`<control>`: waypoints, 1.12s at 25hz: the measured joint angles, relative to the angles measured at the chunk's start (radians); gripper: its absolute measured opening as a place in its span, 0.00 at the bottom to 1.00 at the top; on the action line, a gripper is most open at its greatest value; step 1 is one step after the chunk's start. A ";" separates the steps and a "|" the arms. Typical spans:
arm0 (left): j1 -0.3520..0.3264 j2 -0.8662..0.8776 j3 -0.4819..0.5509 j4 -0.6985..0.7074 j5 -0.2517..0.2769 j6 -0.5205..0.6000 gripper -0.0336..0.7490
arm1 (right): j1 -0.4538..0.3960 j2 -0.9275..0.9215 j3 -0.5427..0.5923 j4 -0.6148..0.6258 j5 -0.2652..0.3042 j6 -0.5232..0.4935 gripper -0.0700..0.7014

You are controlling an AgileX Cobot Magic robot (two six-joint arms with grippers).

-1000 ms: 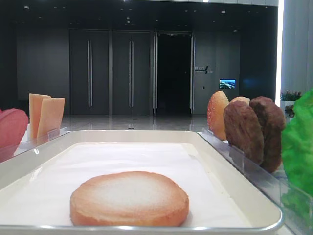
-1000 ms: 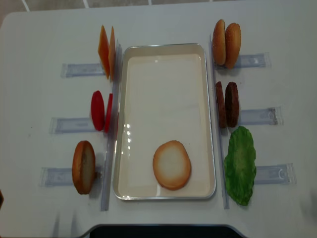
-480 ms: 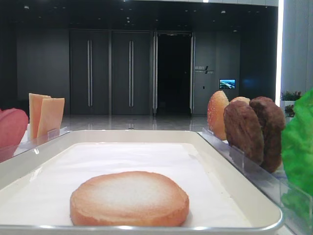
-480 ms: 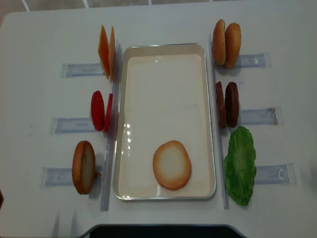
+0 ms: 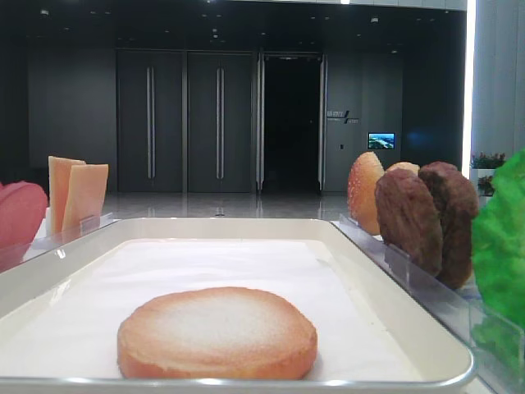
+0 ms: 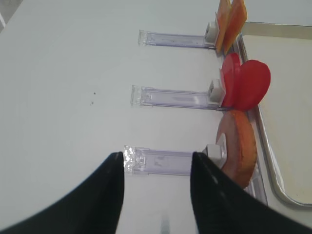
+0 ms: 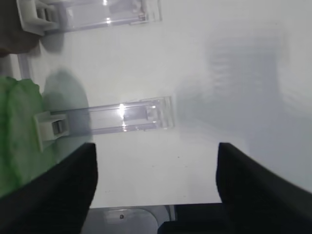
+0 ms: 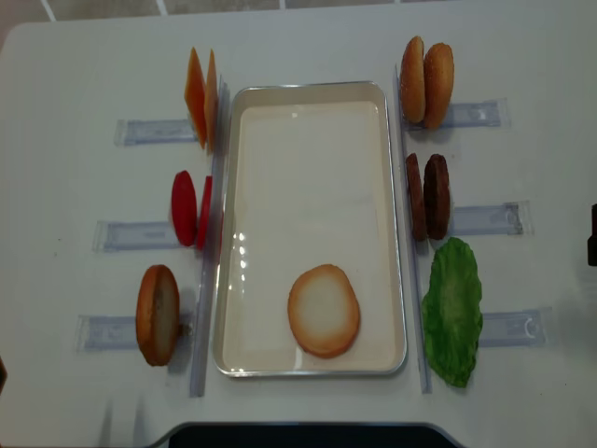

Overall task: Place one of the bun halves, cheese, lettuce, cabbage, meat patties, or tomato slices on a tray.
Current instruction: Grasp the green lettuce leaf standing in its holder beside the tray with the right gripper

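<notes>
Bun halves are split across the scene: one bun half [image 8: 323,310] already lies flat, pale face up, on the paper liner near the front end of the tray [image 8: 308,91], so by my reading one layer of the stack is down and the rest is left to do. Another bun half [image 8: 157,315] stands on edge in a clear holder [image 8: 110,331] left of the tray, and two more [image 8: 426,82] stand at the far right. The cheese [image 8: 201,96] and tomato slices [image 8: 190,208] stand upright in their holders on the left, the meat patties [image 8: 427,196] on the right, and the lettuce [image 8: 453,311] leans just beside the tray's right rim; none of these touches the liner. The right claw [image 7: 156,187] hangs over bare bench [image 7: 234,58] beside the lettuce's holder, its two dark fingers [image 7: 58,190] wide apart with nothing between them. The left claw [image 6: 157,195] hovers over the bench by the front-left holder, fingers also apart and empty. Which item is meant next I cannot tell.
</notes>
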 joint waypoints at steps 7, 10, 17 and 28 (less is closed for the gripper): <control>0.000 0.000 0.000 0.000 0.000 0.000 0.48 | 0.227 0.000 0.000 0.003 0.000 0.214 0.76; 0.000 0.000 0.000 0.000 0.000 0.000 0.48 | 0.338 0.000 0.000 0.002 0.000 0.318 0.76; 0.000 0.000 0.000 0.000 0.000 0.000 0.48 | 0.549 0.013 0.000 -0.021 -0.063 0.517 0.76; 0.000 0.000 0.000 0.000 0.000 0.000 0.48 | 0.624 0.155 0.000 -0.033 -0.143 0.546 0.76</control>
